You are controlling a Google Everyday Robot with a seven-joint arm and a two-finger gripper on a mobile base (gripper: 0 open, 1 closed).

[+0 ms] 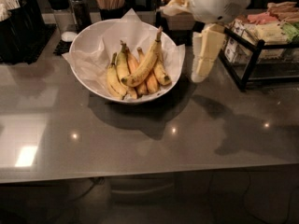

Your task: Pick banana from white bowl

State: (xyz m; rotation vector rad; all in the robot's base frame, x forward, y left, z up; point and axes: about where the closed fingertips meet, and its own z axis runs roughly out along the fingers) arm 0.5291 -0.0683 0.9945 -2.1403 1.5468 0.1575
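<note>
A bulbous white housing (217, 1), smooth and glossy, bears a small patch of tiny perforations. Beneath it the gripper (201, 73), just right of the white bowl, is pale cream, blocky and segmented.

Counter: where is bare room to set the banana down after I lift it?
Bare counter runs along the whole near edge, in front of the white bowl and left of it. Crowded: the back row of shakers, and the gap between bowl and black rack, where the gripper hangs.
</note>
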